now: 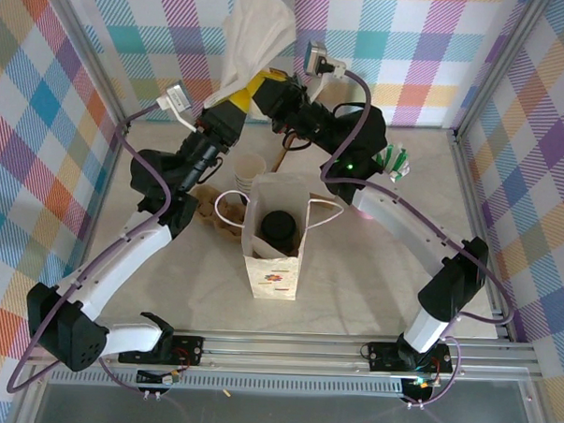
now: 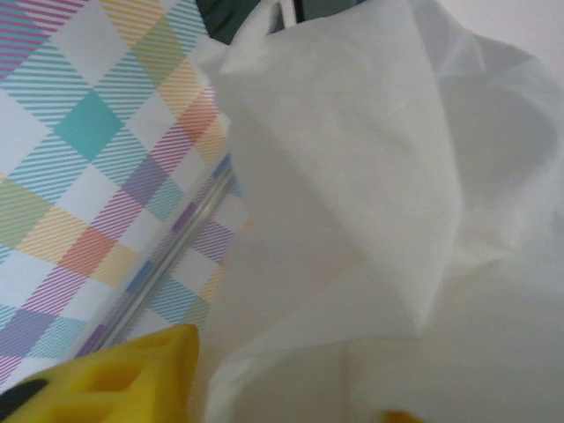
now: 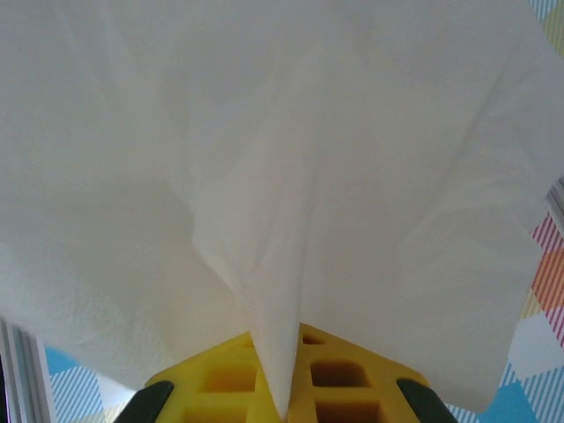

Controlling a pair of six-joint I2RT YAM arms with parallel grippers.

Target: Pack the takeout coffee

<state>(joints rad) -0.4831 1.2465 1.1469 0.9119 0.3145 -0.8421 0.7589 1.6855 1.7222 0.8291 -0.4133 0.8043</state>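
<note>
The takeout coffee [image 1: 279, 228] stands lid-up in the white paper bag [image 1: 272, 267] at the centre of the table [image 1: 382, 272], toward the near edge from both arms (right claw [image 3: 280, 388] pinching a raised napkin [image 1: 257, 37]; left claw [image 1: 236, 101] apparently around it too, grip impossible to tell).

Your right gripper [image 3: 280, 374] pinches a white napkin [image 3: 264, 176] up high; your left gripper [image 1: 238, 101] is right beside it.

Takeout coffee [image 1: 279, 228] inside paper bag [image 1: 271, 272]; cup stack [image 1: 250, 169] just behind bag; napkin [image 1: 257, 37] aloft farther back
</note>
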